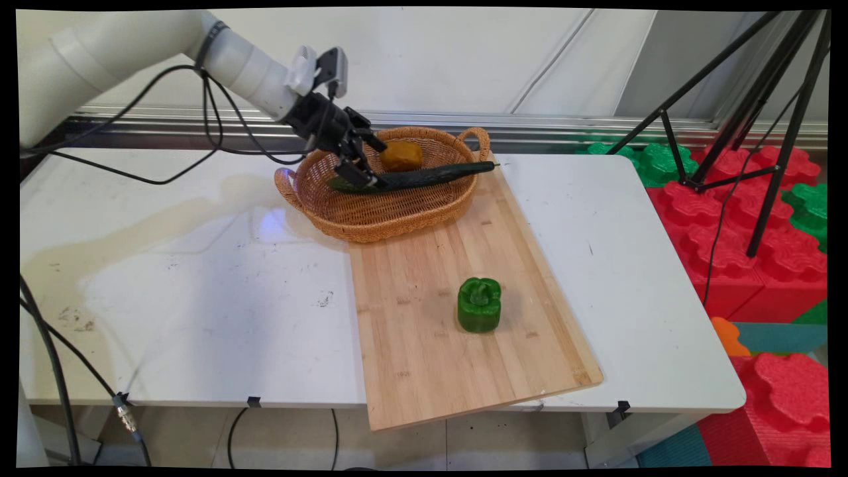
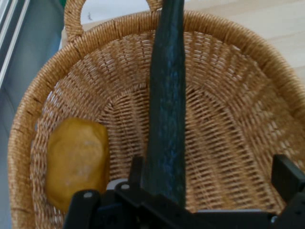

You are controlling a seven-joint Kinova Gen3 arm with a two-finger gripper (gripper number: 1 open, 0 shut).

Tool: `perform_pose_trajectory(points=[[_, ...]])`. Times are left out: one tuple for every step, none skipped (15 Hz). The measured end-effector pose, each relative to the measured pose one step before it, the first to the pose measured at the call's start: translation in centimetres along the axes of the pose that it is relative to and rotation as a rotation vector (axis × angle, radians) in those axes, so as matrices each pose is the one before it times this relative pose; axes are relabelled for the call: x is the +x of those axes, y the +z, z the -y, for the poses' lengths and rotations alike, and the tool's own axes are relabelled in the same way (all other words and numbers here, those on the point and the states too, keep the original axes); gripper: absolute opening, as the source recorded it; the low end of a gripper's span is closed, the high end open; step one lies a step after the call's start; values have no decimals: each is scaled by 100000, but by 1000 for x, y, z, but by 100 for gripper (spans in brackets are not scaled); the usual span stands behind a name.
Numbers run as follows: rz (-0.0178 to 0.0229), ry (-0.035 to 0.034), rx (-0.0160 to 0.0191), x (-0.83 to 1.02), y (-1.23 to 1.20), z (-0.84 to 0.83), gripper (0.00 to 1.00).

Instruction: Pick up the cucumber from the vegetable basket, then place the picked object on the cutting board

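Pincer (image 1: pixel 358 173) sits low inside the wicker basket (image 1: pixel 371 218), at its left part. In the hand view its fingers (image 2: pixel 287 177) stand wide apart: one at the lower left, one at the far right. The cucumber (image 1: pixel 424 177) runs up between them, closer to the left finger and lying against the linkage at the bottom; whether that finger presses on it cannot be told. The right finger is clear of it, so the pincer is spread, not clamped.

Cucumber: long, dark green, lying across the basket. Its near end is at the pincer; its far end passes over the basket's right rim beside the right handle and juts out above the wooden cutting board (image 1: pixel 450 331).

A yellow-brown potato (image 1: pixel 401 156) lies in the basket toward the back, beside the cucumber and apart from it. In the hand view it is left of the cucumber, next to the left finger.

The basket rests partly on the board's far end, partly on the white surface (image 1: pixel 199 298). A green bell pepper (image 1: pixel 479 304) stands upright near the board's middle, well apart from the basket.

Black cables hang from the arm over the surface's left side. A black tripod (image 1: pixel 748 112) stands off to the right over red and green foam blocks (image 1: pixel 729 252).
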Motion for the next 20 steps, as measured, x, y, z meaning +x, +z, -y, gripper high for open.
perform_pose_trajectory(points=[[170,233,-133,-48,482,204,100],[403,377,-200,-83,727,300,100],[437,273,-259,-130,801,283,100],[316,231,-294,-63,782,264,100],[241,242,-275,-20,663,218,100],[117,78,-104,-2,397,132,100],[166,84,-88,-20,547,181,100],[120,86,-56,-14,339,109,100],[167,131,-118,1,486,160,100],[109,38,-40,-12,288,91,100],[197,25,-26,-54,373,120,100],[207,-60,14,-56,395,142,100],[105,-24,-25,-23,347,127,100],[78,-28,-94,6,284,102,100],[-27,-70,-35,-24,217,80,0],[-31,-54,-54,5,157,66,0],[-96,-51,-79,31,124,63,0],[-101,-6,-19,26,27,32,0],[-145,3,-35,39,17,45,0],[-228,-44,-37,29,-65,30,0]])
